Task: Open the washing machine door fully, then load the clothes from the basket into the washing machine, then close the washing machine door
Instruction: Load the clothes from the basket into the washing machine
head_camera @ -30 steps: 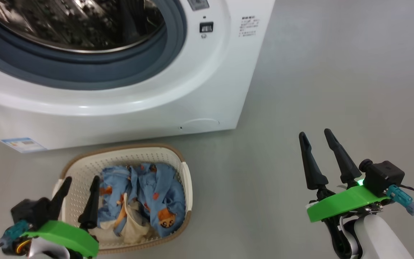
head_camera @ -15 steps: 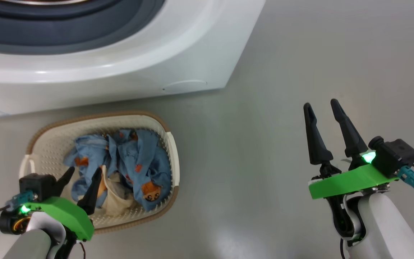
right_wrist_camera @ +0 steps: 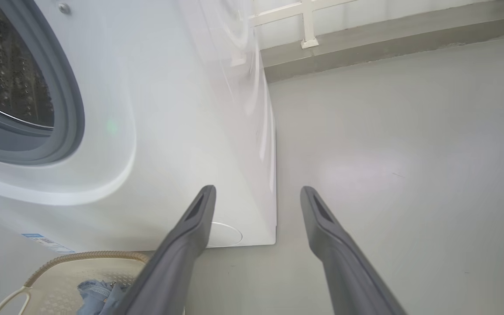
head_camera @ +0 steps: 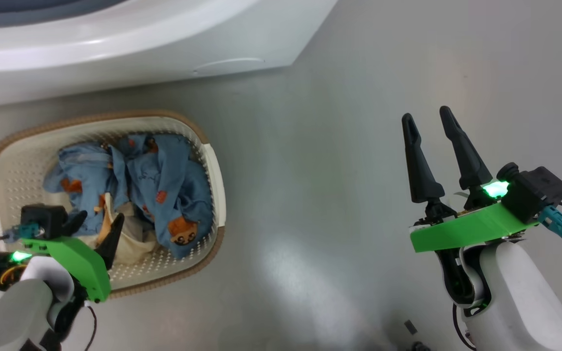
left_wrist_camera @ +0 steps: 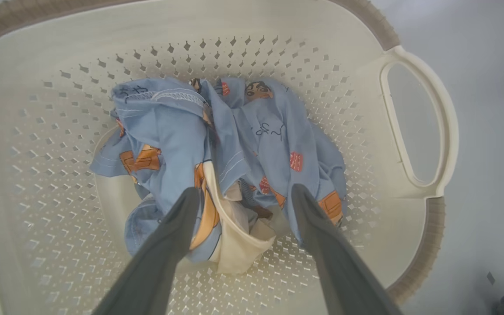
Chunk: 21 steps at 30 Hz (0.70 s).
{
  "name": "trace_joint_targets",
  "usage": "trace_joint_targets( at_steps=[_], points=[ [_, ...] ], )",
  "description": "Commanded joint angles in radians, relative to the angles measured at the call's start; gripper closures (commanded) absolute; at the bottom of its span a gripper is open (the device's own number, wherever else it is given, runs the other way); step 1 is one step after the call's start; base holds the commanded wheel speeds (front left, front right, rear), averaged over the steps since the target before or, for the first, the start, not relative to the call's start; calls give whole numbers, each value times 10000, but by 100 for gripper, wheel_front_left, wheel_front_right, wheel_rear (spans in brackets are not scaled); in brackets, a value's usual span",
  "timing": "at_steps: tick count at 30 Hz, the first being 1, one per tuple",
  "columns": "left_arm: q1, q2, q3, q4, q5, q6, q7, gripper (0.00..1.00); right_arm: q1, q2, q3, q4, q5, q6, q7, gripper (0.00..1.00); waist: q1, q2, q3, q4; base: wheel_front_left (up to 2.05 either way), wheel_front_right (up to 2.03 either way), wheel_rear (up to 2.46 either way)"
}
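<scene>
The cream basket (head_camera: 211, 161) with a brown rim stands on the floor in front of the white washing machine (head_camera: 130, 53). Light-blue clothes (head_camera: 159, 185) printed with orange bears lie bunched inside it, a cream piece among them. My left gripper (head_camera: 98, 222) hangs open just above the pile; in the left wrist view its fingers straddle the clothes (left_wrist_camera: 260, 144) without touching, inside the basket (left_wrist_camera: 409, 83). My right gripper (head_camera: 425, 117) is open over bare floor to the right. The right wrist view shows the washing machine (right_wrist_camera: 182, 113) with its drum uncovered. The washing machine door is out of view.
Grey floor (head_camera: 339, 146) stretches to the right of the machine and basket. In the right wrist view a low wall base (right_wrist_camera: 387, 30) runs along the back, and the basket (right_wrist_camera: 85, 262) corner sits at the lower left.
The head camera has tilted down, so the machine slid up partly out of the picture. My left gripper has come lower and nearer over the clothes. Both grippers stay open.
</scene>
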Motion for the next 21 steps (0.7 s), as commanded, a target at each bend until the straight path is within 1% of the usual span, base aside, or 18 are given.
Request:
trace_joint_targets(
  at_steps=[1,9,14,18,21],
  points=[
    [-147,473,164,82,-77,6,8,0,-30,61,291,-262,188,75,-92,0,-1,0,446,-226,0,0,0],
    [-954,776,-372,1020,-336,6,216,0,-197,62,480,-447,434,75,-92,0,-1,0,1264,-610,0,0,0],
    [-1486,856,-623,1393,-441,6,268,0,-286,62,620,-589,580,75,-92,0,-1,0,1694,-842,0,0,0],
    [-1873,934,-709,1882,-531,6,418,0,-347,62,743,-685,699,75,-92,0,-1,0,1965,-1027,0,0,0],
    [-2129,976,-596,2233,-732,6,463,0,-368,62,778,-757,782,75,-92,0,-1,0,2161,-1159,0,0,0]
  ],
)
